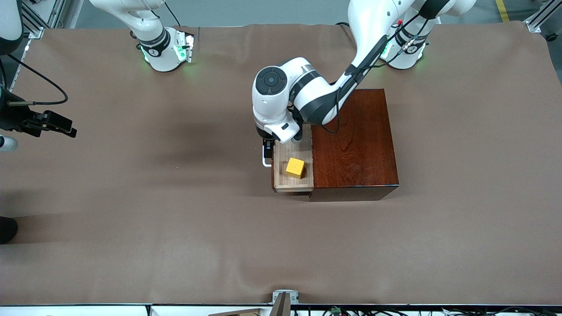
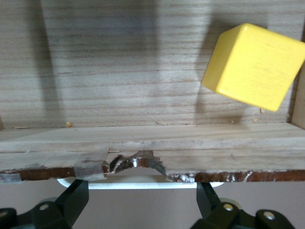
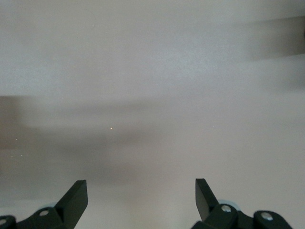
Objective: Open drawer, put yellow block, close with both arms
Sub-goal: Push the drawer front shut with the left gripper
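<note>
The drawer (image 1: pixel 285 151) stands pulled out of the dark reddish wooden box (image 1: pixel 355 145), toward the right arm's end of the table. The yellow block (image 1: pixel 295 167) lies in it; the left wrist view shows the yellow block (image 2: pixel 255 67) resting on the drawer's (image 2: pixel 119 86) pale floor. My left gripper (image 1: pixel 266 147) hangs at the drawer's front, over the white handle (image 1: pixel 265 160). Seen from its wrist, the left gripper (image 2: pixel 141 188) is open, one finger at each end of the handle (image 2: pixel 143 182). My right gripper (image 1: pixel 66 129) waits open over bare cloth at its own end of the table, and the right gripper (image 3: pixel 141 188) holds nothing.
Brown cloth (image 1: pixel 175 219) covers the whole table. A small mount (image 1: pixel 283 303) sits at the table edge nearest the front camera. A dark object (image 1: pixel 6 228) pokes in at the right arm's end.
</note>
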Robot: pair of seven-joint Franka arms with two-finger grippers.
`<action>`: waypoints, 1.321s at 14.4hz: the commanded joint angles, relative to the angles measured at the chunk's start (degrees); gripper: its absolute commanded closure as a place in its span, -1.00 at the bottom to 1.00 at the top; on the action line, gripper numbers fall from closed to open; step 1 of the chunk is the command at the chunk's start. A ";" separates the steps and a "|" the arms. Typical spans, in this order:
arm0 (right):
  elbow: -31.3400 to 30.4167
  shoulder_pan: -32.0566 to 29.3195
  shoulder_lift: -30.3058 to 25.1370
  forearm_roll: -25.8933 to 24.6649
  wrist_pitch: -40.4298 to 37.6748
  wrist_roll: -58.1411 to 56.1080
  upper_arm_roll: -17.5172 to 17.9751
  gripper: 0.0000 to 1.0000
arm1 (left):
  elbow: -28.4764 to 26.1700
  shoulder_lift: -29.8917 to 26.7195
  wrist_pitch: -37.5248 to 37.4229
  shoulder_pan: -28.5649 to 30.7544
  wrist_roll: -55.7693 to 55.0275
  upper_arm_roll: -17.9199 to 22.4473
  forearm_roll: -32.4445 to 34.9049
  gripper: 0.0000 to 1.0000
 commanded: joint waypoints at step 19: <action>-0.22 -1.22 -0.80 -0.63 -0.51 -0.57 1.23 -1.00 | -0.29 -1.05 -24.87 -0.39 -8.62 0.35 15.69 -1.00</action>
